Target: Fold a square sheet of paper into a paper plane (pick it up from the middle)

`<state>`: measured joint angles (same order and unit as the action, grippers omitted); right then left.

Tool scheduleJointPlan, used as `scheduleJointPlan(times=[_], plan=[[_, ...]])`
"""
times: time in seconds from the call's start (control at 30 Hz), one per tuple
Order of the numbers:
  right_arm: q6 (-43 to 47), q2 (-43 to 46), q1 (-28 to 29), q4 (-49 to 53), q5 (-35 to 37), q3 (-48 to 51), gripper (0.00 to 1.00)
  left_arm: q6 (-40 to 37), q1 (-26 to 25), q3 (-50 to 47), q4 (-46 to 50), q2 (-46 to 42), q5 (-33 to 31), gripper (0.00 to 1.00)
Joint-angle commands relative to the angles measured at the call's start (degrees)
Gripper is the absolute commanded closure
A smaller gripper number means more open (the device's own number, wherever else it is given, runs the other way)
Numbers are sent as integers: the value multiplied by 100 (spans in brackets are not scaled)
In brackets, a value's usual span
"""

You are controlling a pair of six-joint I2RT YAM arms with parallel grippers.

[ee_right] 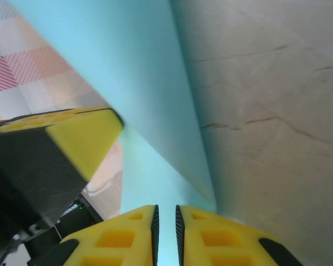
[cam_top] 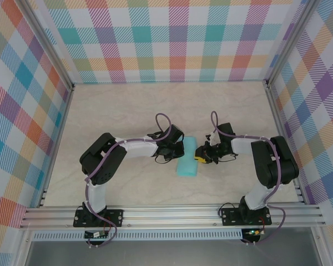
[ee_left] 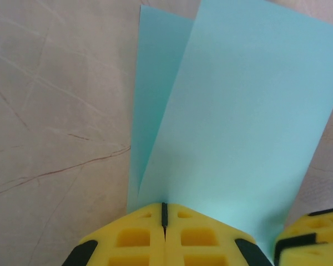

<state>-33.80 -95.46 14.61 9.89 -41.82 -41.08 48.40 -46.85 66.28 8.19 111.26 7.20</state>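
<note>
— Where's the paper?

— The paper [cam_top: 187, 162] is in the middle of the table [cam_top: 127, 111], a bit towards the near side, right between the two claws. It's plain turquoise and folded over on itself, so from above it looks like a narrow strip.

— Folded flat?

— Not quite. From the left wrist you see two layers. The top one sits skewed over the lower one, and they fan apart away from the claw. I can't tell whether it lies on the table or is lifted a little.

— And the left claw?

— The left claw [cam_top: 177, 152] is at the strip's left edge. Its yellow fingers are pressed tight together, and the paper comes out right at their seam, so it's pinching the paper.

— The right one?

— The right claw [ee_right: 166, 213] comes in from the other side. Its fingers are nearly together, with a thin slit between them, and turquoise shows in that slit. But it's not nipping the paper's edge. The two claws are very near each other.

— Around them?

— Pale marbled tabletop, and plaid walls [cam_top: 172, 39] on three sides.
</note>
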Motion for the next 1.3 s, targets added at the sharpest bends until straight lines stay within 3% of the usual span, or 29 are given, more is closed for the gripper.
scheduleJointPlan(times=[0.0,0.3,0.67,1.07,1.27], plan=[[65,376,-28,-110,-391,-83,81,-74,-65,-45,556,149,-180,100],[99,-191,-26,-356,-553,-95,82,-75,-70,-37,566,150,-167,100],[471,-598,-21,114,266,87,83,-94,-64,-32,612,142,-175,100],[600,635,118,178,182,192,83,-98,-63,19,611,165,-132,100],[580,720,340,-224,154,424,85,-99,-70,19,610,159,-123,100]])
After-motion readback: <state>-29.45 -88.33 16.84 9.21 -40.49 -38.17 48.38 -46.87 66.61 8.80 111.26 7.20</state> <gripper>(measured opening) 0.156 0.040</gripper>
